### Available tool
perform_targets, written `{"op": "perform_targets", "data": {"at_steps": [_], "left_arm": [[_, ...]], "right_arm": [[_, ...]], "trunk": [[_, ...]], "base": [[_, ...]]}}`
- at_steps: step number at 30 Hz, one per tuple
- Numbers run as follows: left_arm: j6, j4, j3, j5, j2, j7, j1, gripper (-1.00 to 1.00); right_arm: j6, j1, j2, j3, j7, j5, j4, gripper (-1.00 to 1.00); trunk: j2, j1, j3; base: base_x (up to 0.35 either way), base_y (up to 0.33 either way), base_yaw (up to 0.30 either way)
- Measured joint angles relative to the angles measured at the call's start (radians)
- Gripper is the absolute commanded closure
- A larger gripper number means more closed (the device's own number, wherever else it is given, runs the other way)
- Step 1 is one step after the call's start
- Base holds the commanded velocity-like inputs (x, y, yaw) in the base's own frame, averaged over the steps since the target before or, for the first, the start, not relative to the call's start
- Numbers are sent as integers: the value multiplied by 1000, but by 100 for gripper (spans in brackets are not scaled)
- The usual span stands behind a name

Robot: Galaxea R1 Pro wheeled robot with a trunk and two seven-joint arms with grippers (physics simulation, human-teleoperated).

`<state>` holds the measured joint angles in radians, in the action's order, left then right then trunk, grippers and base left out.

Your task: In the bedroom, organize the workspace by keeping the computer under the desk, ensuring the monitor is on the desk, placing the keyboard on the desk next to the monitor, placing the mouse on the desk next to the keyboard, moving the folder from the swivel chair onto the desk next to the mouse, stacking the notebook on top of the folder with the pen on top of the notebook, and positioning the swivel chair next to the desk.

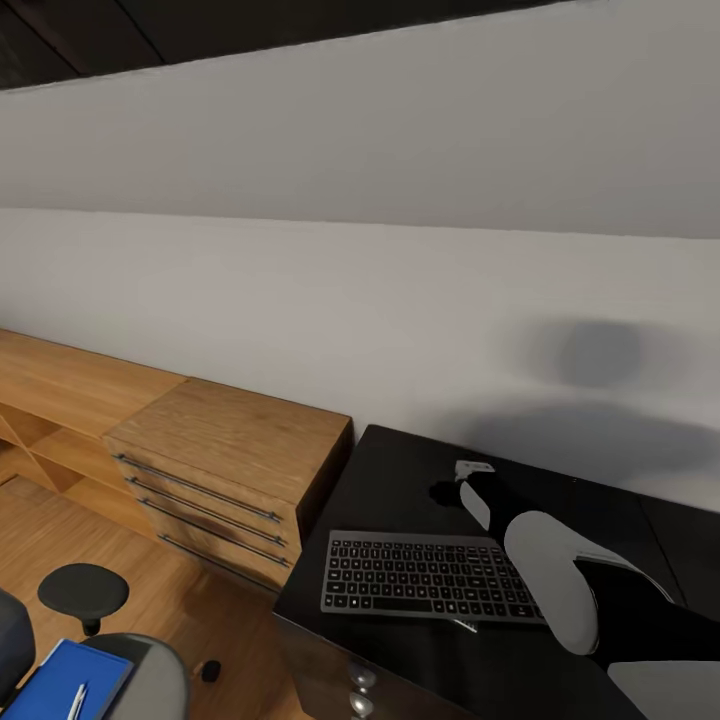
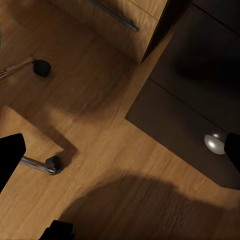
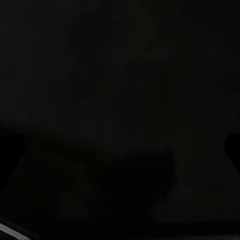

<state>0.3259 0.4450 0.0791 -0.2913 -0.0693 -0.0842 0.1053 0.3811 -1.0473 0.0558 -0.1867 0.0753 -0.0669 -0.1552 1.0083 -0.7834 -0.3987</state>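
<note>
The right claw hovers above the black counter, just behind the keyboard; I cannot tell how far it is open. The keyboard lies near the counter's front edge. The chair, left of the counter, carries the blue folder and the pen.

My right arm reaches forward and to the left, its white forearm leading to a dark wrist. My right gripper is at its end; I cannot tell if the fingers are apart.
</note>
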Motion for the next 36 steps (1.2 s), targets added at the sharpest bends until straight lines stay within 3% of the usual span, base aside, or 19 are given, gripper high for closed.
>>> {"op": "perform_targets", "data": {"at_steps": [36], "left_arm": [[0,-9,-4,-6,7,-2,0,-100]], "right_arm": [[31,0,-6,3,1,-1,8,-100]], "trunk": [[0,0,0]], "base": [[0,0,0]]}}
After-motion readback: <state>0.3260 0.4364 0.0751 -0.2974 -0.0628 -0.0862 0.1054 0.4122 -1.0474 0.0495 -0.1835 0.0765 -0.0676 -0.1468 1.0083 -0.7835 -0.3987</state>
